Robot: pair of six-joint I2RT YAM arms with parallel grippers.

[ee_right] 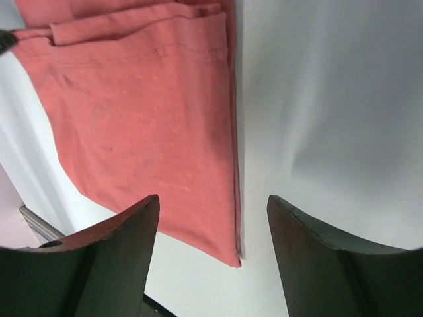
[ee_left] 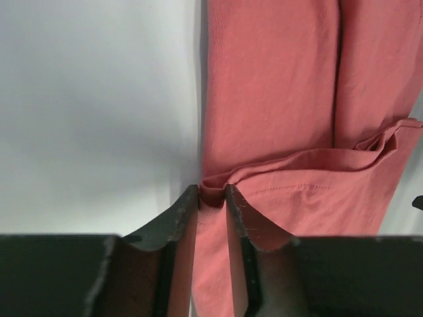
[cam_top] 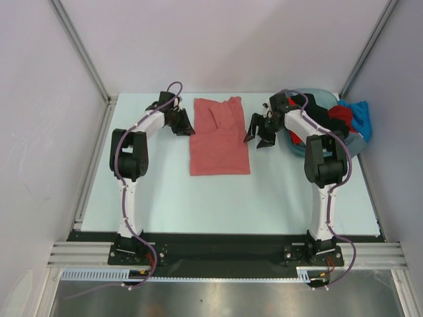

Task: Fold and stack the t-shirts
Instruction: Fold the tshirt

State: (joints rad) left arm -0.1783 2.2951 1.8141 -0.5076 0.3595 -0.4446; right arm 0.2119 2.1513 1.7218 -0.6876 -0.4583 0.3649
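A salmon-red t-shirt (cam_top: 218,142) lies partly folded in a long strip at the middle back of the table, with a flap turned over near its far end. My left gripper (cam_top: 184,125) is at the shirt's left edge. In the left wrist view the left gripper (ee_left: 211,191) is shut on a pinched fold of the salmon-red cloth (ee_left: 277,79). My right gripper (cam_top: 258,135) stands open at the shirt's right edge. In the right wrist view the right gripper (ee_right: 213,201) is spread wide over the shirt's edge (ee_right: 145,119), holding nothing.
A grey-blue basin (cam_top: 295,149) at the back right holds more t-shirts: a red one (cam_top: 340,113), a black one (cam_top: 322,105) and a blue one (cam_top: 361,116) hanging over its rim. Frame posts and side walls enclose the table.
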